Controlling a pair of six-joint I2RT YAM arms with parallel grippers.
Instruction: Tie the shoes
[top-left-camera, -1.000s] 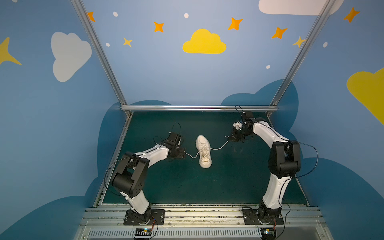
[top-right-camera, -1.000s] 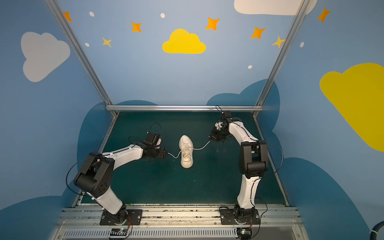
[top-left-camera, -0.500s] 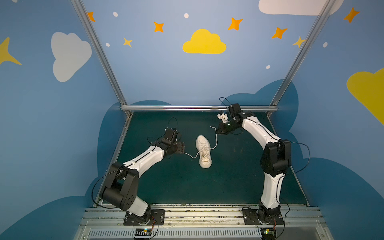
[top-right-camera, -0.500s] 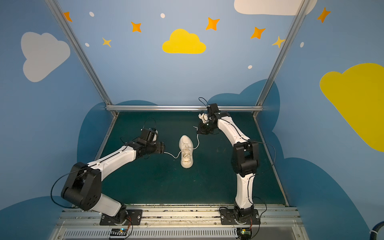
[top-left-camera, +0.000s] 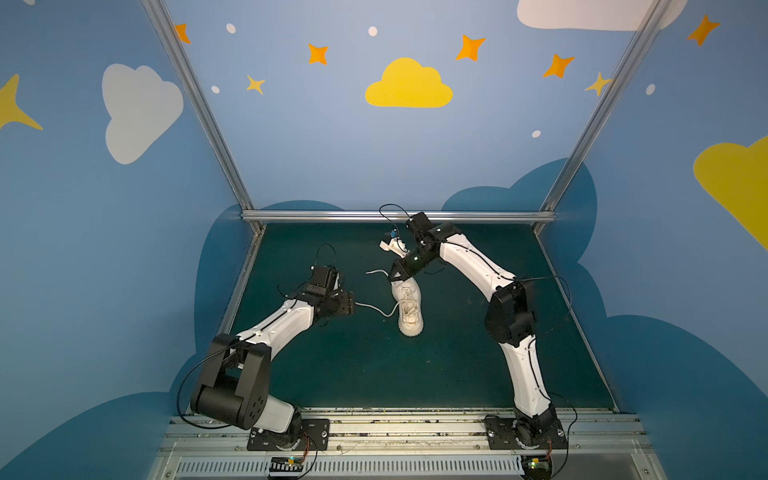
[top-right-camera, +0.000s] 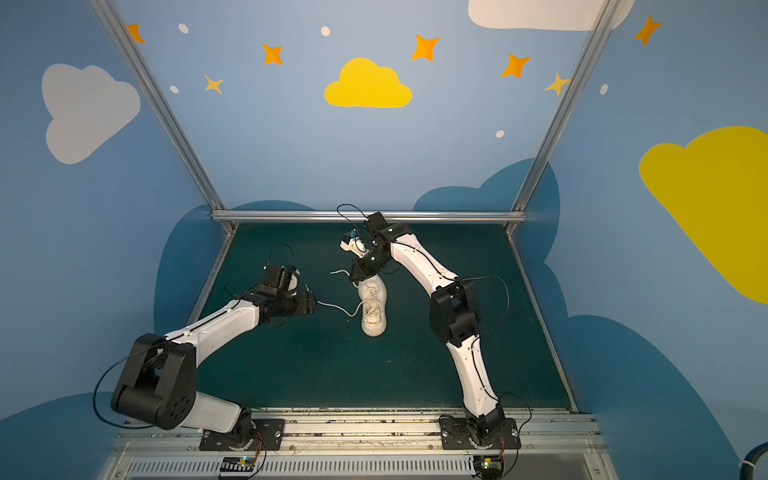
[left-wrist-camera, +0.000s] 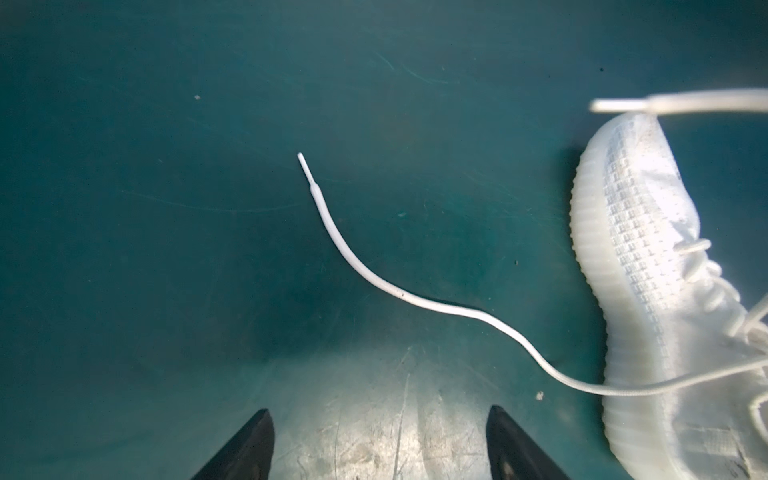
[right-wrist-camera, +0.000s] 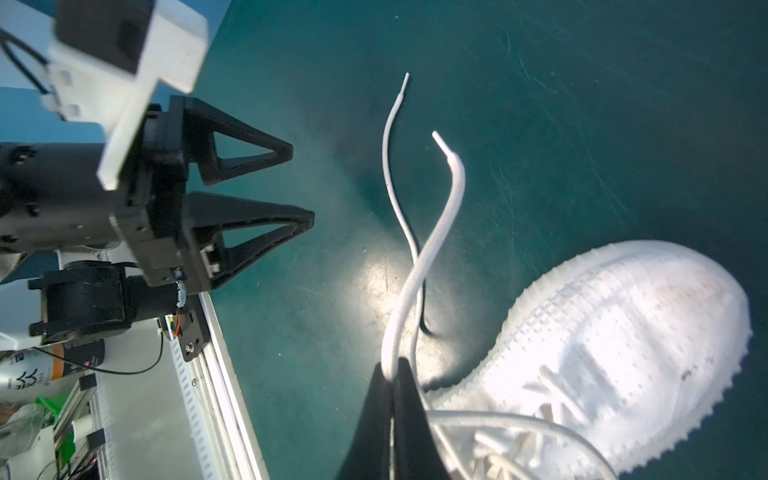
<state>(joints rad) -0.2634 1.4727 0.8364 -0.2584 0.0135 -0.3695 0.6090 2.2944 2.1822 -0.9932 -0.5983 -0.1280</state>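
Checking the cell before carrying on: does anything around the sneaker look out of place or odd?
Nothing spilled or damaged. The sneaker is untied: one lace lies loose on the mat ahead of the open left hand, unheld, while the shut right hand pinches the other lace.

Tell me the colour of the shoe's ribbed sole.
Off-white, faintly translucent; the sole shows best in the left wrist view.
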